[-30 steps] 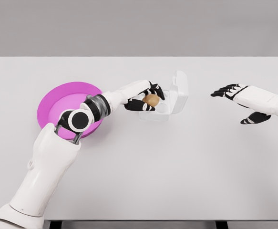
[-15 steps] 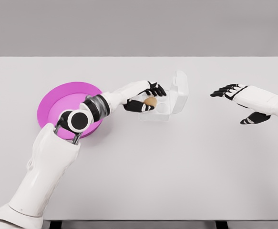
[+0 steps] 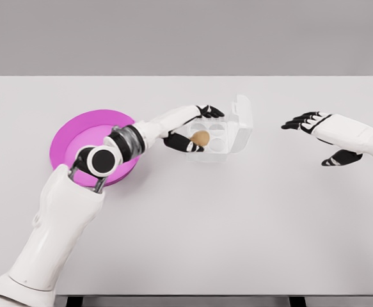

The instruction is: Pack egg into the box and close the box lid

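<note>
The brown egg [image 3: 200,137] is being seated in the clear egg box [image 3: 219,135], flanked by the left hand [image 3: 189,130], fingers spread; the right hand [image 3: 314,125] is being held open, well apart.

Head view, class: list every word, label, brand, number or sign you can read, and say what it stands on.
None: no readable text shows on the pink plate, the clear egg box, the egg, the white table, the left hand or the right hand.
</note>
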Controlling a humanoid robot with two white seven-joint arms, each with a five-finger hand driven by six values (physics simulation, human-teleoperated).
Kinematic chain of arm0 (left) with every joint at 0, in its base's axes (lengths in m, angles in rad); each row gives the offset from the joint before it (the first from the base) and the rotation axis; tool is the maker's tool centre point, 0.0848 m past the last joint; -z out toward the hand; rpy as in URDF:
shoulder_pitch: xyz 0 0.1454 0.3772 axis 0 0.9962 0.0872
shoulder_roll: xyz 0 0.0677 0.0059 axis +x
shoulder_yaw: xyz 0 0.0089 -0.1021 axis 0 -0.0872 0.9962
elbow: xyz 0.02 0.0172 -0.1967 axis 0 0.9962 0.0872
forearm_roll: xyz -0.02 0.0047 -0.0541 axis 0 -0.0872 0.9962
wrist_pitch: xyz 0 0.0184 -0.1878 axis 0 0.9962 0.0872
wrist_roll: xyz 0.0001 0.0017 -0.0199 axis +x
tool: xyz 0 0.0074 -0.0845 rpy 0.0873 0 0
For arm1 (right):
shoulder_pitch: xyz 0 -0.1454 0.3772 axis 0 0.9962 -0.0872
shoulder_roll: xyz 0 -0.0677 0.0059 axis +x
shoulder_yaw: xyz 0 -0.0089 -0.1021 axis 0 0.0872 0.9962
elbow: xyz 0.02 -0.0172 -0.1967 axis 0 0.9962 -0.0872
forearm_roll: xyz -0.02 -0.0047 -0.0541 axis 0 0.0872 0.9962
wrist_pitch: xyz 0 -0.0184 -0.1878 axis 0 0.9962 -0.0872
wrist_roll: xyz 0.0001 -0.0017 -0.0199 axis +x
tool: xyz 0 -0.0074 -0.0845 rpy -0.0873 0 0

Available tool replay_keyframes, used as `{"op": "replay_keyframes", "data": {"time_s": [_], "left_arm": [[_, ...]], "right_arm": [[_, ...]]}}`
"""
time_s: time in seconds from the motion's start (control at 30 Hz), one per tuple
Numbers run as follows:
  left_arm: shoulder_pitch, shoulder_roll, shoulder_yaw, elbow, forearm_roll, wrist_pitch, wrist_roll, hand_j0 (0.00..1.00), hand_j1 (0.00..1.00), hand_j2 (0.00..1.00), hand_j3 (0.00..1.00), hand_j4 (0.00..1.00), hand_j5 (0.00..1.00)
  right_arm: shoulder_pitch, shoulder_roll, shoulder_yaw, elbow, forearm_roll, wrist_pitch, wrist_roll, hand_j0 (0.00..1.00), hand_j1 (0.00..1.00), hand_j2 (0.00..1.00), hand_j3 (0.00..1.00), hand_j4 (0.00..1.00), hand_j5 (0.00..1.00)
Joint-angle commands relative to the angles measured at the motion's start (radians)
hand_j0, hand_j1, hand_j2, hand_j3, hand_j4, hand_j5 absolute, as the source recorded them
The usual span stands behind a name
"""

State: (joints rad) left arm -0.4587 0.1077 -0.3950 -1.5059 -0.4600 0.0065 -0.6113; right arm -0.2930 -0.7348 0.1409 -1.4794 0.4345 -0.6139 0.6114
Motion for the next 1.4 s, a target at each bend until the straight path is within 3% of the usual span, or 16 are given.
{"op": "replay_keyframes", "data": {"time_s": [0.0, 0.1, 0.3, 0.4, 0.5, 0.83, 1.17, 1.37], "left_arm": [[0.0, 0.049, 0.01, -0.065, 0.033, 0.0, 0.0, 1.0, 1.0, 1.0, 1.0, 1.0, 1.0], [0.008, 0.205, 0.056, -0.164, 0.22, -0.071, 0.0, 1.0, 1.0, 1.0, 1.0, 1.0, 1.0], [0.028, 0.421, 0.162, -0.192, 0.434, -0.617, 0.0, 1.0, 1.0, 1.0, 1.0, 1.0, 1.0], [0.084, 0.624, 0.191, -0.178, 0.6, -0.617, 0.0, 1.0, 1.0, 1.0, 1.0, 1.0, 1.0], [0.12, 0.668, 0.234, -0.142, 0.606, -0.617, 0.0, 1.0, 1.0, 1.0, 1.0, 1.0, 1.0], [0.155, 0.705, 0.249, -0.114, 0.593, -0.617, 0.0, 1.0, 1.0, 1.0, 1.0, 1.0, 1.0], [0.156, 0.707, 0.249, -0.112, 0.59, -0.617, 0.0, 1.0, 1.0, 1.0, 1.0, 1.0, 1.0], [0.156, 0.707, 0.249, -0.106, 0.592, -0.617, 0.0, 1.0, 1.0, 1.0, 1.0, 1.0, 1.0]], "right_arm": [[0.0, -0.001, -0.001, -0.028, -0.008, 0.003, -0.001, 1.0, 1.0, 1.0, 1.0, 1.0, 1.0], [0.002, -0.001, -0.003, -0.036, -0.011, 0.003, -0.001, 1.0, 1.0, 1.0, 1.0, 1.0, 1.0], [0.014, 0.002, -0.001, -0.09, -0.011, 0.003, -0.001, 1.0, 1.0, 1.0, 1.0, 1.0, 1.0], [0.014, 0.017, 0.003, -0.096, -0.011, 0.003, -0.001, 1.0, 1.0, 1.0, 1.0, 1.0, 1.0], [0.006, 0.037, 0.035, -0.097, -0.01, 0.003, -0.001, 1.0, 1.0, 1.0, 1.0, 1.0, 1.0], [-0.005, 0.064, 0.069, -0.114, -0.008, 0.003, -0.001, 1.0, 1.0, 1.0, 1.0, 1.0, 1.0], [-0.006, 0.094, 0.12, -0.193, -0.008, 0.003, -0.001, 1.0, 1.0, 1.0, 1.0, 1.0, 1.0], [-0.02, 0.106, 0.166, -0.199, -0.008, 0.003, -0.001, 1.0, 1.0, 1.0, 1.0, 1.0, 1.0]]}}
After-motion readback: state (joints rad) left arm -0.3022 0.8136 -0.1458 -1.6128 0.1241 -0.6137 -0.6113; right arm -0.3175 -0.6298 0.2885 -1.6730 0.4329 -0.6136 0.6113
